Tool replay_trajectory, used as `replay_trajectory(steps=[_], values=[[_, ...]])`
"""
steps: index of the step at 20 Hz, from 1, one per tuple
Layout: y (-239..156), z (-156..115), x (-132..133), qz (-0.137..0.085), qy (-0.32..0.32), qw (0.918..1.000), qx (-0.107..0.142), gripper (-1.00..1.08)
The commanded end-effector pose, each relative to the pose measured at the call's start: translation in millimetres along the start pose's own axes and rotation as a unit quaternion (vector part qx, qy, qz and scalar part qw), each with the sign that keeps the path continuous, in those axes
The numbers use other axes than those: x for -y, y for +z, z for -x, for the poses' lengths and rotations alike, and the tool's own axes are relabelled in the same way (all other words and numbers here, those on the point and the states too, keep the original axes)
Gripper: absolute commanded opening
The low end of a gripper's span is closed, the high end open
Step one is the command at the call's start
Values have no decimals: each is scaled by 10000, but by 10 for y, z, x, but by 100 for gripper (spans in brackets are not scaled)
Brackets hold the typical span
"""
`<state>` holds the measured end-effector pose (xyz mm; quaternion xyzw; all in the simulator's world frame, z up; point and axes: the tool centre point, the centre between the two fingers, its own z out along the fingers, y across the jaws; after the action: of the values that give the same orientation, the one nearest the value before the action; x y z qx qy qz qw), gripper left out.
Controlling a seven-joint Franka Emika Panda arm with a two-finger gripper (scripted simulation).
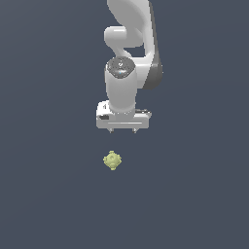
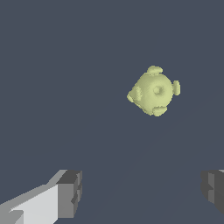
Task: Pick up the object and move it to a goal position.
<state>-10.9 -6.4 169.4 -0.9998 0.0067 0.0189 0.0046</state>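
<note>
- Exterior view: the white robot gripper (image 1: 123, 130) hangs over a plain dark grey floor (image 1: 44, 194), jaws spread wide and empty. The small pale yellow-green knobbly ball (image 1: 112, 160) lies near it, apart, slightly toward the exterior view's left. No goal marker shows.
- Wrist view: the ball (image 2: 153, 91) sits outside the gap between the grey finger pads (image 2: 70, 194); descending here would likely miss or nudge it rolling. Both fingers are cut off at the edge.

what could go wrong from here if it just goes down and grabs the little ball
The knobbly ball is not between the fingers of the open gripper; it lies off to one side, so a straight descent would likely miss or clip it. It is round and bumpy, so an off-centre squeeze could make it roll or pop out.
</note>
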Motion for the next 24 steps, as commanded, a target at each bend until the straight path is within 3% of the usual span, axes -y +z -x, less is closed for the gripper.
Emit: replay_trajectory(steps=[1, 14, 24], values=[[0, 0, 0, 0, 0, 10000, 0, 100], [-99, -42, -37, 89, -166, 9997, -136, 100], [45, -202, -118, 50, 489, 9987, -146, 100]])
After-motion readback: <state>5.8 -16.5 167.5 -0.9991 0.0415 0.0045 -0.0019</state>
